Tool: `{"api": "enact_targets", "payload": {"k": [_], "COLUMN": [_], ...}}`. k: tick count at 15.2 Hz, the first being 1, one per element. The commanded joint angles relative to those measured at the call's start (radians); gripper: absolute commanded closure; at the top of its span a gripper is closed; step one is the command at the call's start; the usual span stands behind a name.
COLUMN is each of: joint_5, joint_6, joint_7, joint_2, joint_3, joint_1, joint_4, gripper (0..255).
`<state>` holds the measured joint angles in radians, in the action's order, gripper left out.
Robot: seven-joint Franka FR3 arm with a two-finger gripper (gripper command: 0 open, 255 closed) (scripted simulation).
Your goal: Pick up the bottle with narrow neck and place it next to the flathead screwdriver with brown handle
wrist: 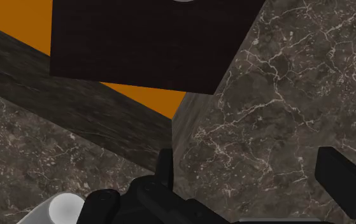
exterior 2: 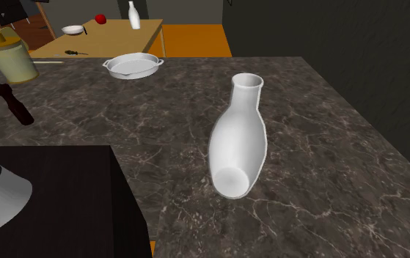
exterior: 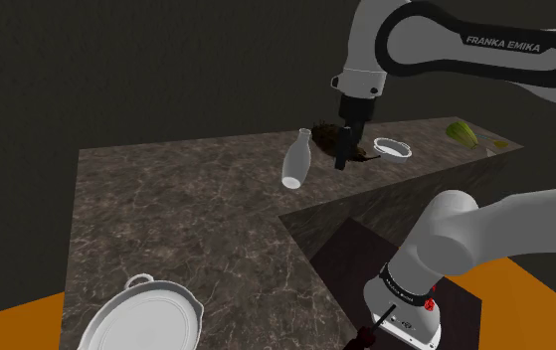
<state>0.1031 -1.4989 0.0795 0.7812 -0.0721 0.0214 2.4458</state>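
The claw [exterior: 343,159] hangs open and empty, the white bottle [exterior: 294,161] just beside it, a white dish [exterior: 395,149] near its other side.

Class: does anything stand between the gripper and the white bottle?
Nothing visible does. The open gripper hangs just to the shoulder view's right of the upright bottle, with bare marbled counter between them.

Pan [exterior: 142,320] cut off, shoulder view's btm edge.
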Motion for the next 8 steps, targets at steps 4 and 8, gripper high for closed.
{"api": "enact_targets", "payload": {"k": [4, 8], "joint_5": [-0.043, -0.091], "joint_6": [-0.067, -0.152], "joint_7": [0.050, 0.110], "joint_2": [-0.076, -0.188], "joint_3": [0.035, 0.080], "joint_1": [-0.023, -0.050], "joint_4": [-0.018, -0.059], "gripper": [0, 0]}}
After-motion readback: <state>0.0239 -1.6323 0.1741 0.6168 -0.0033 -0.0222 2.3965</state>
